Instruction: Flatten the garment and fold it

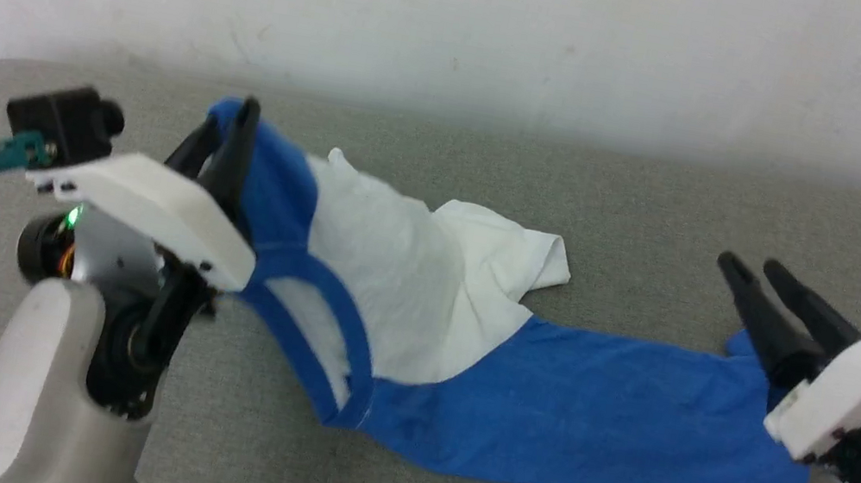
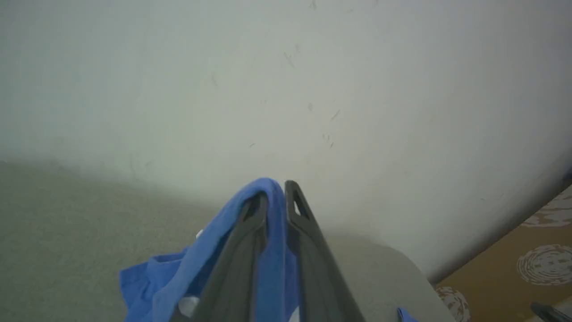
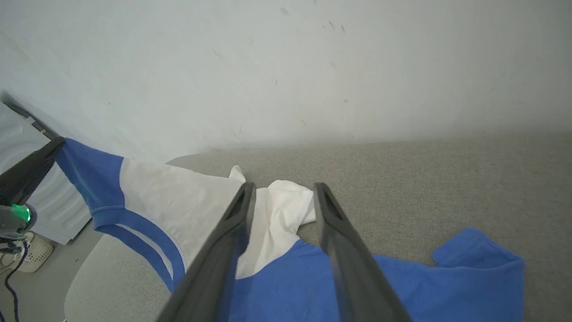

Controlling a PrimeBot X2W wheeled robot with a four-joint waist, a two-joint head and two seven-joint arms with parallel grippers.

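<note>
Far-left corner of the bench (image 1: 664,202): the left gripper (image 1: 236,123) is held up off the surface. Its jaws are slightly apart and opening, with a blue fold of the garment (image 1: 561,403) between them. In the left wrist view the blue cloth drapes over one finger and lies between the two, just below the tips.

From there the cloth slopes down toward the middle of the bench. First comes a blue band, then the blue-edged collar opening, then a crumpled white panel with one white corner flopped toward the far edge. The front half lies flat as a long blue stretch running rightward near the front edge.

Right end of the bench: the right gripper (image 1: 748,264) has its jaws spread, with nothing between them. Its fingers angle over the far end of the blue stretch, tips past the cloth's edge. The fingers are clear of the fabric. The bench between the two grippers carries only the garment.

A pale scuffed wall (image 1: 467,20) runs along the far edge. A brown patterned floor (image 2: 514,268) shows past the bench corner in the left wrist view.
</note>
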